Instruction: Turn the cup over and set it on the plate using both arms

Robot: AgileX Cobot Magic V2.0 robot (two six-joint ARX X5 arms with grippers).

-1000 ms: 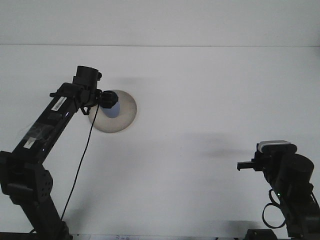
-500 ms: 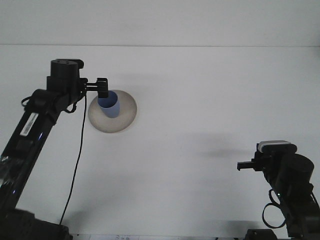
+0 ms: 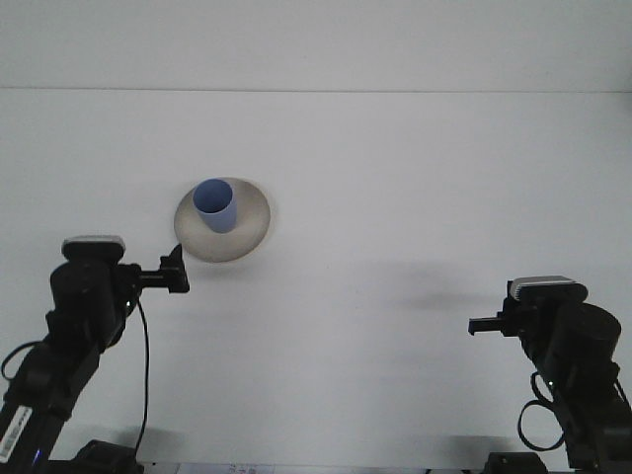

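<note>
- blue cup (image 3: 215, 205) upright, mouth up, on plate (image 3: 250, 235); sits toward plate's upper-left, inside rim; flip and placement look done
- left gripper (image 3: 176, 273) just off plate's lower-left edge, holding nothing; fingers read as closed together but small and dark, so cannot tell for sure
- right gripper (image 3: 484, 327) well apart from plate, far to lower right, near table's front edge; holds nothing; finger gap too small to read, cannot tell
- cup likely light, thin-walled, probably plastic or paper; smooth, so maybe slippery; tapered, narrower at base; tips easily; would squash under hard pinch
- best hold judged: side wall mid-height, gentle squeeze, or over rim
- plate shallow, pale, likely stiff; flat on table (image 3: 395, 178)
- counts: one cup; one plate; two arms; two grippers; nothing else on table
</note>
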